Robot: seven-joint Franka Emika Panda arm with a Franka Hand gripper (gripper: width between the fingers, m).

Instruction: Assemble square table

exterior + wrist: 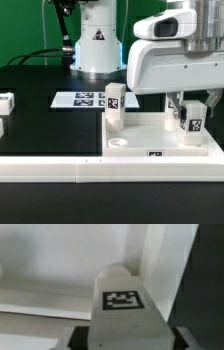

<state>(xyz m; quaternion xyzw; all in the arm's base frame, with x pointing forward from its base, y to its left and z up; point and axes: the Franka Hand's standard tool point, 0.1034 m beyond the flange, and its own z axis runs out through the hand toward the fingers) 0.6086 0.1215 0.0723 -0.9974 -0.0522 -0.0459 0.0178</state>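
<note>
Wrist view: gripper is clamping a tagged table leg between its fingers, standing over the square tabletop; next it needs releasing where it stands in the corner.

No readable text, only black-white tags on leg, marker board

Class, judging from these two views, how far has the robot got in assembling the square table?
Done: two legs stand upright on the tabletop slab.
In hand: the gripper is around a third leg at the slab's corner on the exterior view's right.
Left: two loose legs lie at the exterior view's left edge, unattached.
</note>
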